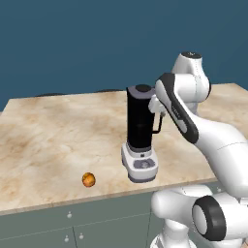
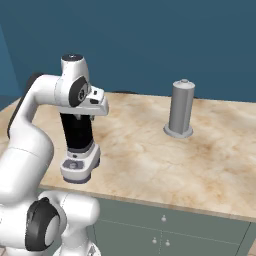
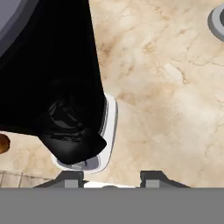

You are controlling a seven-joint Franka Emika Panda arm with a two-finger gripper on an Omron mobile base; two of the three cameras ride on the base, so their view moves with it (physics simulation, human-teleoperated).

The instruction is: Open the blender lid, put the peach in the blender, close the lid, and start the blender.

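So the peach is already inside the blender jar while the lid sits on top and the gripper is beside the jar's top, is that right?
Not quite: the peach lies on the counter near the front edge, left of the blender, as the left base view shows. The blender lid does sit on the jar, with the gripper beside its top.

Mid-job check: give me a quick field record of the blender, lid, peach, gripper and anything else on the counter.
blender: upright near the counter's front edge, black jar on a white-grey base, handle toward the arm
blender lid: on top of the jar, not yet removed
peach: on the counter, left of the blender's base, apart from it, near the front edge
gripper: up beside the jar's top on the handle side, looking down along the jar; jaws apart, holding nothing
grey cylinder: upright, farther back on the counter
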